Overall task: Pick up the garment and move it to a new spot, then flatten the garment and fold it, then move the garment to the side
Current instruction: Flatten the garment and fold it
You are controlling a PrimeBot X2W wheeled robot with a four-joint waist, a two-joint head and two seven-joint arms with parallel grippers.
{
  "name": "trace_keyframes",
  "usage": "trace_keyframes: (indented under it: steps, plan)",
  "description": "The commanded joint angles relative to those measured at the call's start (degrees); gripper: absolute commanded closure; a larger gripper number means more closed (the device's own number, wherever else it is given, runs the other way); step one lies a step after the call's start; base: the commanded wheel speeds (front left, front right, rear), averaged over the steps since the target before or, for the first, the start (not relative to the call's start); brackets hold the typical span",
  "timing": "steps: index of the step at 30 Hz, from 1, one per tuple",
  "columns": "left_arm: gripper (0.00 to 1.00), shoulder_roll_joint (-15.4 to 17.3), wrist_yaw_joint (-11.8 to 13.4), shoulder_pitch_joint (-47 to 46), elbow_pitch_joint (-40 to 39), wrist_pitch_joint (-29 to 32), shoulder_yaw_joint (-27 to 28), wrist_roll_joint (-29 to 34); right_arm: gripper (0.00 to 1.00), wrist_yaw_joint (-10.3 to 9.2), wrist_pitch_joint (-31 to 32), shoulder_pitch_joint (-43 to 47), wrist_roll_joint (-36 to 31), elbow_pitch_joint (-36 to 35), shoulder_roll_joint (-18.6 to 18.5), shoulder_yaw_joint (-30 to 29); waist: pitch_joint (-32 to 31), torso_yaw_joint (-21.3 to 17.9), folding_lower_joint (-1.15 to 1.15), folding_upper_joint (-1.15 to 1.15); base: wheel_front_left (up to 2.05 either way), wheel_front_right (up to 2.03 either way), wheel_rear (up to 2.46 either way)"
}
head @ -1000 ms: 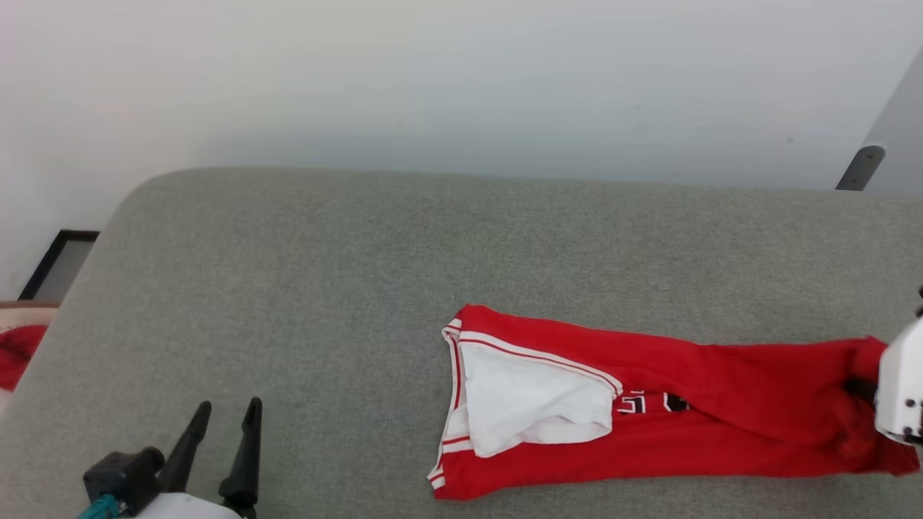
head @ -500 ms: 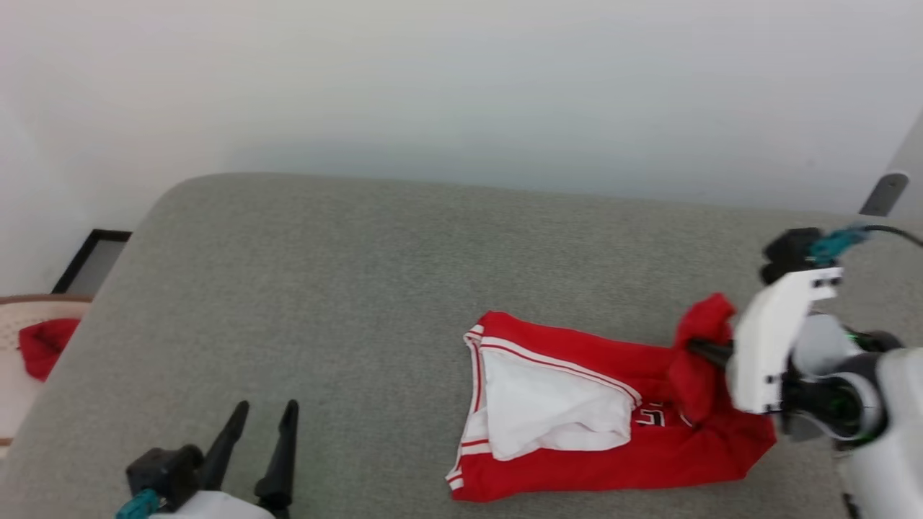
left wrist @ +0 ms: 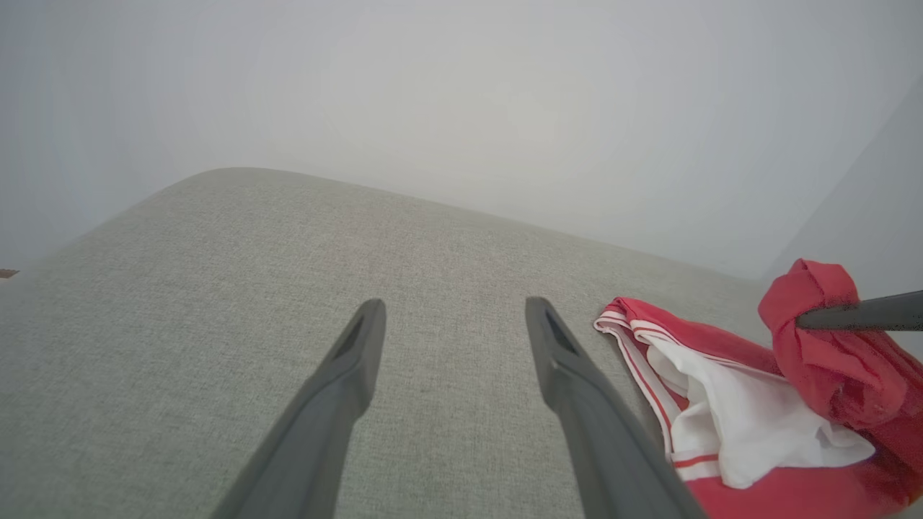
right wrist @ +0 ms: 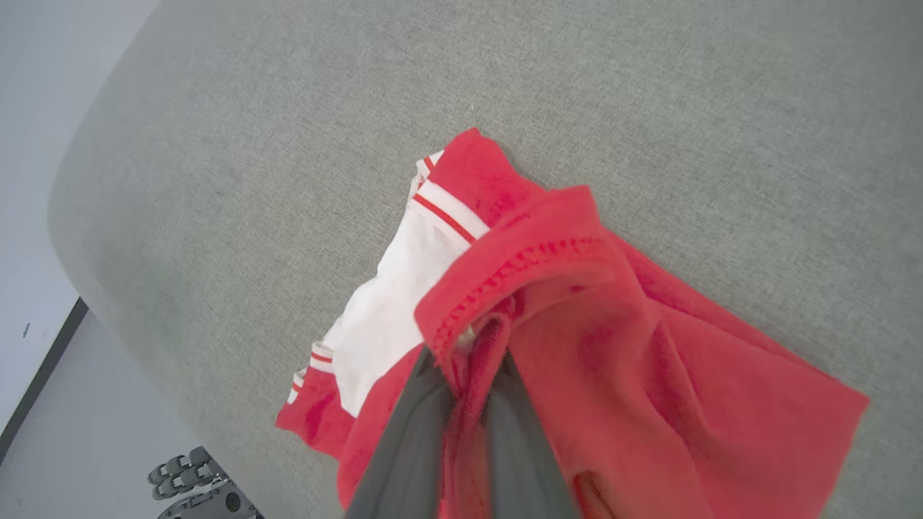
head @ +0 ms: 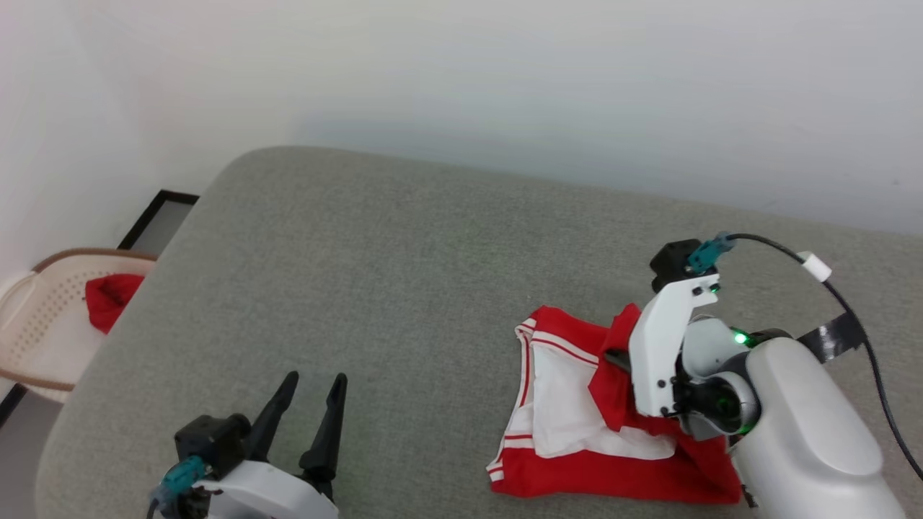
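Note:
The garment (head: 570, 472), a red jersey with a white sleeve and striped trim, lies on the grey cushioned surface (head: 404, 274) at the lower right. My right gripper (head: 613, 357) is shut on its red hem end, held up and doubled back over the white part. In the right wrist view the pinched hem bunches around the right gripper (right wrist: 469, 346), with the garment (right wrist: 649, 360) draped below. My left gripper (head: 314, 382) stands open over bare cushion to the garment's left, holding nothing. Seen from the left wrist, the left gripper (left wrist: 454, 310) is open and the garment (left wrist: 721, 404) lies to its right.
A cream basket (head: 43, 324) holding a plain red cloth (head: 108, 299) stands on the floor off the cushion's left edge, beside a black frame (head: 155, 216). A white wall runs behind. The right arm's black cable (head: 851, 310) loops above the cushion's right side.
The head camera has turned. My right gripper has lifted the garment's right end and carried it left over the rest, shortening the spread cloth. The left gripper stays open.

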Motion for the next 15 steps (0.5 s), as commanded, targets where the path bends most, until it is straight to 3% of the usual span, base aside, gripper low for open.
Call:
trace_keyframes:
  steps: [1, 2, 3, 4, 6, 15]
  plan:
    - [0.0, -0.11, -0.13, -0.66, 0.18, -0.16, -0.22, -0.28, 1.0, -0.04, -0.75, -0.87, -0.68, 1.17, 0.34, 0.58, 0.65, 0.81, 0.0, 0.0, 0.0, 0.0, 0.0]
    - [0.0, -0.12, -0.13, -0.81, 0.29, -0.16, -0.39, -0.39, 1.0, -0.04, -1.39, -1.29, -0.95, 2.52, 0.57, 1.02, 0.77, 0.92, 0.0, 0.0, 0.0, 0.0, 0.0]
    - [0.0, -0.11, -0.13, -0.92, 0.38, -0.16, -0.47, -0.46, 0.92, -0.04, -2.09, -1.63, -1.32, 3.7, 0.78, 1.4, 0.88, 0.97, 0.0, 0.0, 0.0, 0.0, 0.0]
    - [0.0, -0.1, -0.13, -1.02, 0.48, -0.16, -0.51, -0.63, 0.69, -0.04, -2.84, -2.0, -1.55, 4.73, 0.99, 1.87, 0.98, 1.02, 0.0, 0.0, 0.0, 0.0, 0.0]
    - [0.0, -0.04, -0.13, -1.23, 0.63, -0.16, -0.52, -0.77, 0.0, -0.04, -4.0, -2.69, -1.93, 6.78, 1.29, 2.84, 1.06, 1.05, 0.0, 0.0, 0.0, 0.0, 0.0]
    - [0.0, 0.98, -0.13, 0.32, 0.66, -0.16, 1.89, -0.97, 0.0, -0.04, -6.39, -4.92, 3.01, 8.06, 2.17, 6.35, 0.16, -2.08, 0.0, 0.0, 0.0, 0.0, 0.0]
